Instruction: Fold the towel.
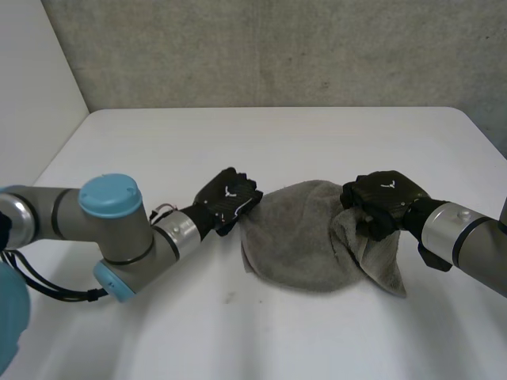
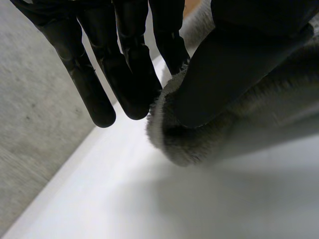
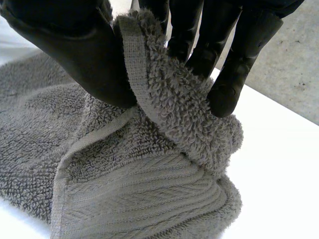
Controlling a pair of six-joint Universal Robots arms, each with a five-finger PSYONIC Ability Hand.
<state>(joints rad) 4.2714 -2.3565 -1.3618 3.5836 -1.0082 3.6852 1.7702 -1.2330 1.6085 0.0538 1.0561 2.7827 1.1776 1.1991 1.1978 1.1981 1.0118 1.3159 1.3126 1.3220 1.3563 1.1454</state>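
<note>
A grey towel [image 1: 301, 237] lies bunched in a rounded heap in the middle of the white table [image 1: 261, 142]. My left hand [image 1: 228, 198] is at the towel's left edge. In the left wrist view its thumb [image 2: 224, 64] lies on the fluffy towel edge [image 2: 169, 142], while the other fingers [image 2: 124, 74] hang just beside the cloth. My right hand [image 1: 384, 198] is at the right edge and holds it raised off the table. Its thumb [image 3: 75, 40] and fingertips [image 3: 224, 94] pinch the hemmed towel border [image 3: 149, 94].
A grey wall [image 1: 277, 47] rises behind the table's far edge, and a pale wall [image 1: 32, 79] stands at the left. Bare tabletop surrounds the towel on every side.
</note>
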